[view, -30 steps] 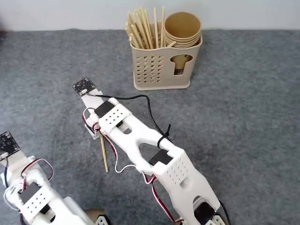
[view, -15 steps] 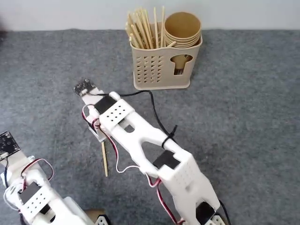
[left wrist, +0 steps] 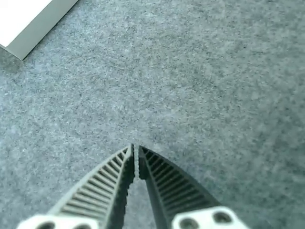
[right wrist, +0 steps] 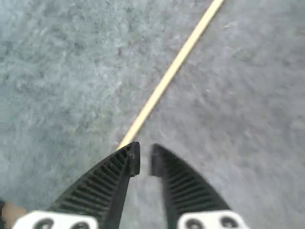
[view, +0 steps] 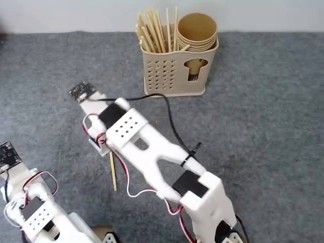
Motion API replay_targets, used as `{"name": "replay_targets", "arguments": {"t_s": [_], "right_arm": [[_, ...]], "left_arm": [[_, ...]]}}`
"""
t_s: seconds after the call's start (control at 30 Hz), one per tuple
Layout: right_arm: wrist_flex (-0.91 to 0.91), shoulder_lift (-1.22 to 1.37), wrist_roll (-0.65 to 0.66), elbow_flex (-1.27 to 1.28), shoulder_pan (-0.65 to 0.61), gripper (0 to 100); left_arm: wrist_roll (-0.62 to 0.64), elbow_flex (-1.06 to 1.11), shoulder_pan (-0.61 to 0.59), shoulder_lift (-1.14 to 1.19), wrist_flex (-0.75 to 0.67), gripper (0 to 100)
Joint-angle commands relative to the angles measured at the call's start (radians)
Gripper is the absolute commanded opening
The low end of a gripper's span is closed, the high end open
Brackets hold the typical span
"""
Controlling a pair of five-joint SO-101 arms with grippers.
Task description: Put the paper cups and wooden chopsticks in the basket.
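One wooden chopstick point(view: 112, 172) lies loose on the grey carpet, under the right arm's wrist. In the right wrist view the chopstick point(right wrist: 167, 78) runs away from my right gripper point(right wrist: 144, 160), its near end tucked beside one fingertip. The fingers stand a narrow gap apart with nothing between them. A beige basket point(view: 174, 76) at the back holds a bundle of chopsticks point(view: 154, 30) and stacked paper cups point(view: 197, 30). My left gripper point(left wrist: 137, 155) is shut over bare carpet, and its arm point(view: 30, 202) sits at the near left.
A pale wall or board edge point(view: 162, 10) runs behind the basket, and a white corner point(left wrist: 28, 24) borders the carpet by the left arm. A black cable point(view: 169, 121) trails over the right arm.
The right arm's wrist has risen over the carpet. The loose chopstick lies in nearly the same place. The left arm has kept still.
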Motion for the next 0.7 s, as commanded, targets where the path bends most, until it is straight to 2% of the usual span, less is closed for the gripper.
{"name": "replay_targets", "arguments": {"t_s": [0.0, 0.3, 0.67], "right_arm": [[-0.096, 0.038, -0.026, -0.005, -0.019, 17.9], [-0.337, 0.209, -0.025, -0.006, -0.018, 18.8], [-0.288, 0.302, -0.025, -0.023, 0.061, 16.3]], "left_arm": [[-0.009, -0.004, 0.008, -0.018, -0.020, 2], [-0.009, -0.004, 0.008, -0.018, -0.020, 2], [-0.011, 0.007, 0.008, -0.018, -0.025, 2]]}}
